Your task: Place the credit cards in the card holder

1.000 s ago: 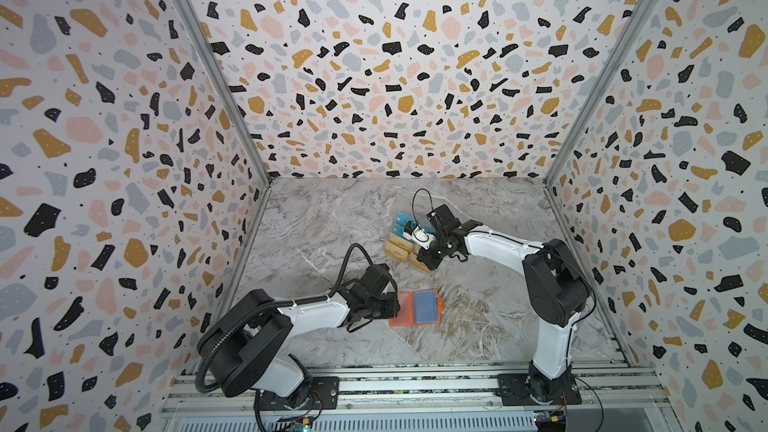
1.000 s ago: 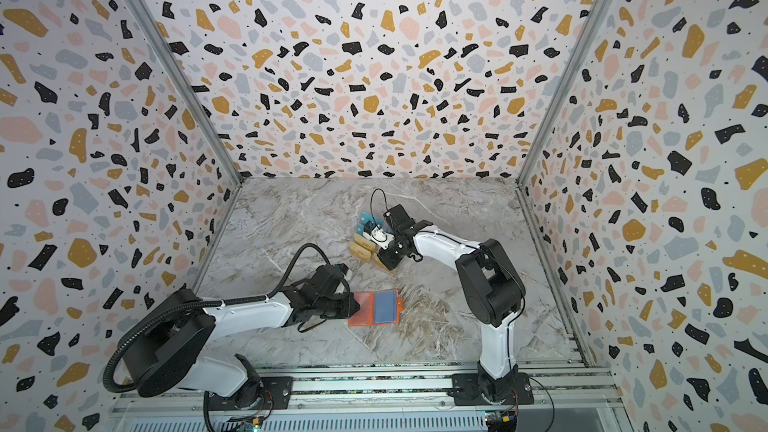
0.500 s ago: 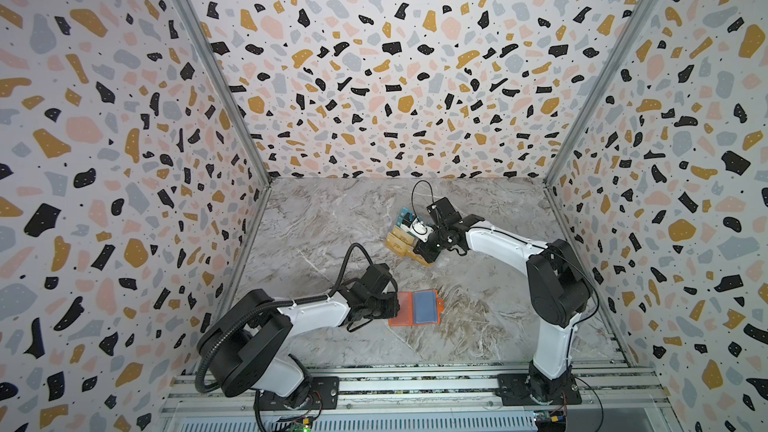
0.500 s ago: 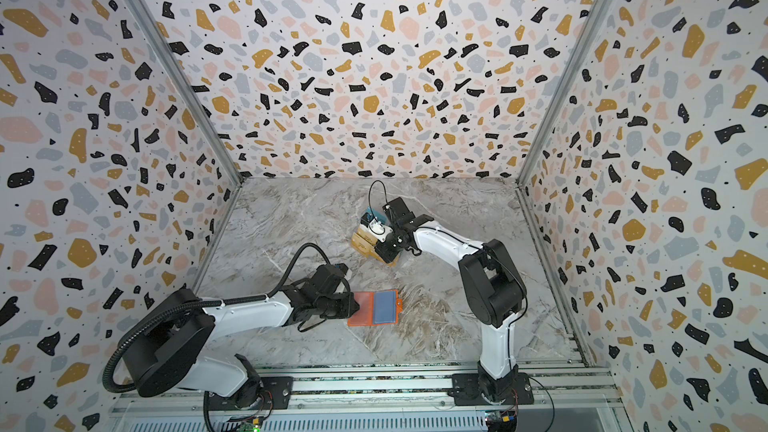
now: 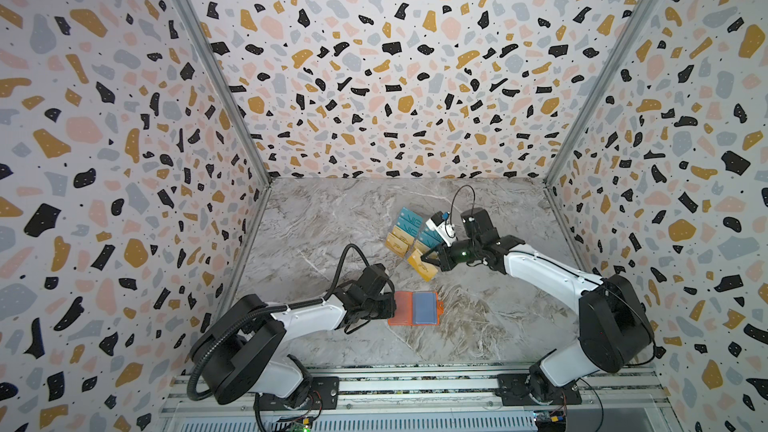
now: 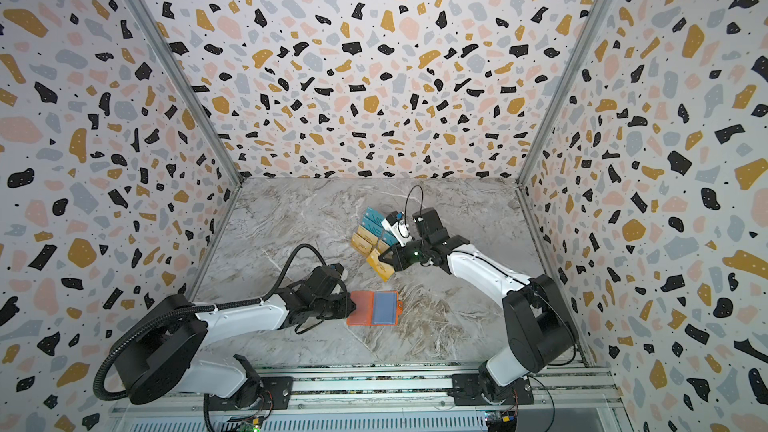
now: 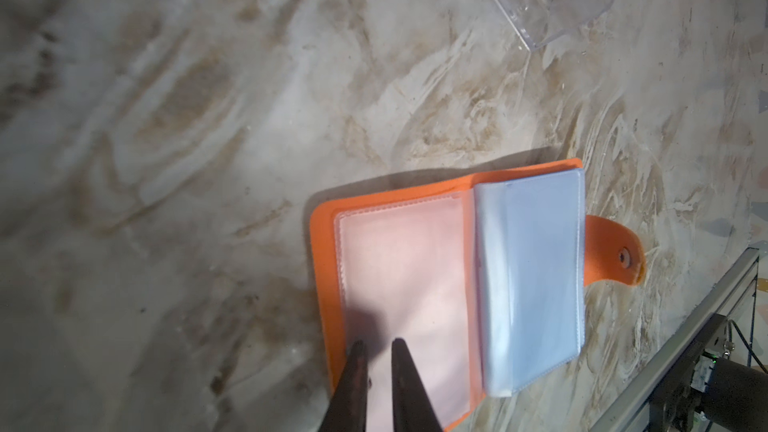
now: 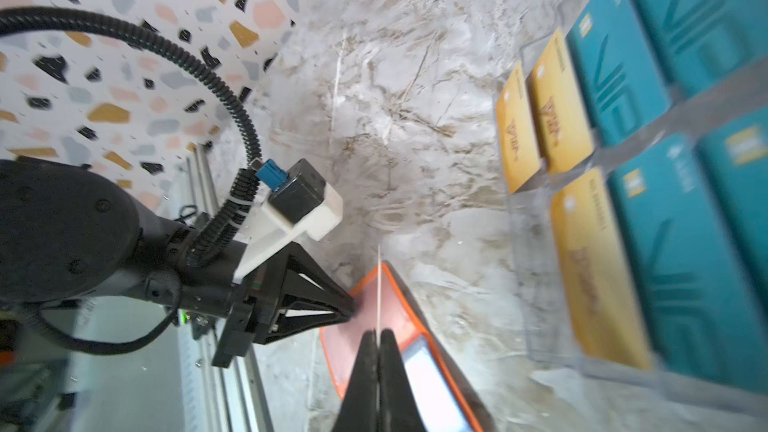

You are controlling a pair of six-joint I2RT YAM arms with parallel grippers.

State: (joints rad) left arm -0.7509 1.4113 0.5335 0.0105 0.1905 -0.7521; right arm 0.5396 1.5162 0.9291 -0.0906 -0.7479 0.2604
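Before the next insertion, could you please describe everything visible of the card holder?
The card holder lies open, cover down, on the marble tabletop. Bright orange cover; clear plastic sleeves inside, one flat on one half, a bluish stack on the other. A rounded tab with a snap button juts from the stack's side. The left gripper, tips slightly parted, rests on the flat sleeve.

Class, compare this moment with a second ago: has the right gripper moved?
Yes. In both top views the right gripper, shut on a gold card, has drawn back rightward from the acrylic stand, which has shifted slightly toward the back.
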